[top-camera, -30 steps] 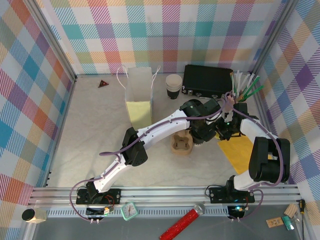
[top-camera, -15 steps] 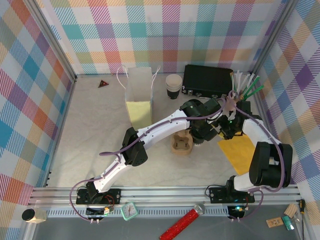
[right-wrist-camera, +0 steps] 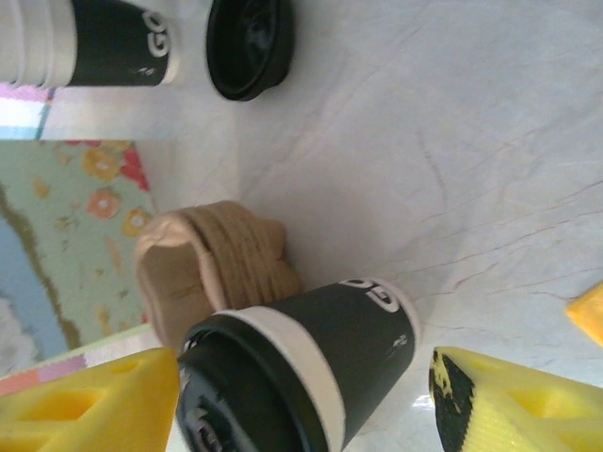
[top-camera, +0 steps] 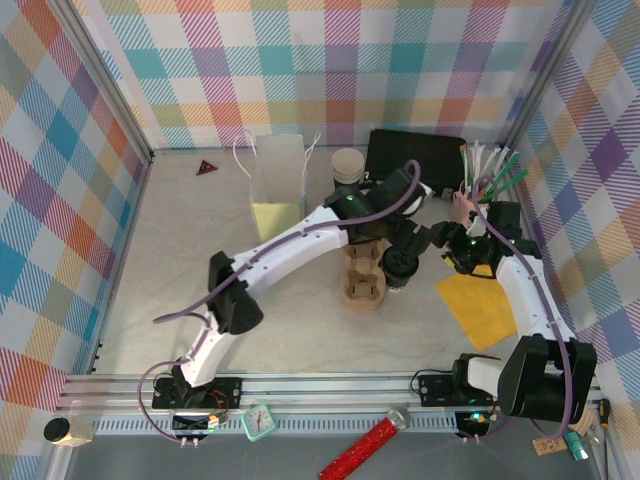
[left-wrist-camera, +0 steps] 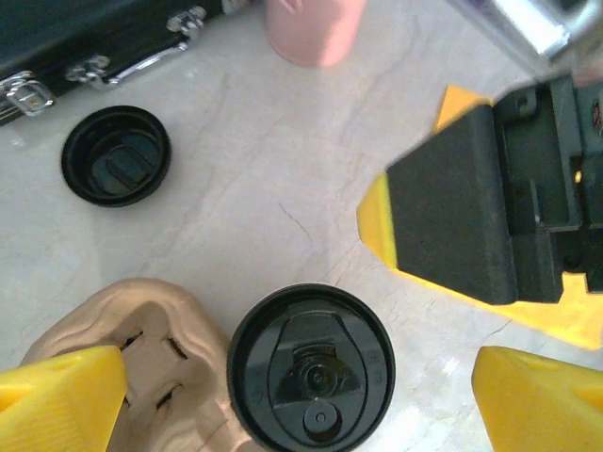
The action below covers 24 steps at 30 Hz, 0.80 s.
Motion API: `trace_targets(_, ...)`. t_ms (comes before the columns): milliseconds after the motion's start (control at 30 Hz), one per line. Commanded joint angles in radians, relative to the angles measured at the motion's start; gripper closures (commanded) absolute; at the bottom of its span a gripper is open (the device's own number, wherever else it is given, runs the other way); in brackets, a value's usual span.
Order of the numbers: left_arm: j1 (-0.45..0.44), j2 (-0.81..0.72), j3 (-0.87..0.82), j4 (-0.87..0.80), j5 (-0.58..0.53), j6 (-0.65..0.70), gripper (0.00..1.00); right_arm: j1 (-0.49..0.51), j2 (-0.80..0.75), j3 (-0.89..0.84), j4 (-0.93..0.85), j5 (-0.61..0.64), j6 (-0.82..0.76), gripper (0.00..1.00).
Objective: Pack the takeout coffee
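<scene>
We see the left arm (top-camera: 290, 240) and right arm (top-camera: 527, 300) as white shells between bulky black joint housings, a purple cable (top-camera: 190, 312) looping along each, and yellow wedge-shaped fingers (left-wrist-camera: 57, 391) at the tips, one black-padded.

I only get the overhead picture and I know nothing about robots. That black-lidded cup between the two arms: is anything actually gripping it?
Observer: No. On the left wrist camera the left gripper is open, its yellow fingers wide of the takeout coffee.
Operator: And the other arm?
Observer: On its own camera the right gripper is open too, with bare table between one finger and the cup.
Operator: Anything nearby that I'm missing?
Observer: A loose black lid lies on the table near the black case.
</scene>
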State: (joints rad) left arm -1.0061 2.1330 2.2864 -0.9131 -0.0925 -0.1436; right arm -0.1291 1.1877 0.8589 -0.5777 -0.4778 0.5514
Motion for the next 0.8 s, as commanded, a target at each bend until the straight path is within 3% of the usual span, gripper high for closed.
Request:
trace_targets(0, 0.028, -0.090, -0.120, 0.081, 0.028, -0.109, 0.08, 0.034, -0.009, -0.001, -0.026, -0.088, -0.061, 0.29)
trace_targets(133, 0.040, -0.137, -0.248, 0.115, 0.038, -0.156, 0.11, 0.093, 0.020, 0.007, -0.041, -0.064, -0.077, 0.29)
trace_targets(300, 0.044, -0.134, -0.328, 0.115, 0.076, -0.202, 0.24, 0.110, 0.019, -0.009, -0.059, -0.058, -0.092, 0.31)
trace_targets(700, 0.064, -0.066, -0.335, 0.135, 0.123, -0.238, 0.39, 0.129, -0.004, -0.059, -0.088, -0.045, -0.114, 0.39)
trace_targets(767, 0.067, -0.055, -0.332, 0.136, 0.136, -0.236, 0.45, 0.132, 0.007, -0.055, -0.085, -0.043, -0.117, 0.39)
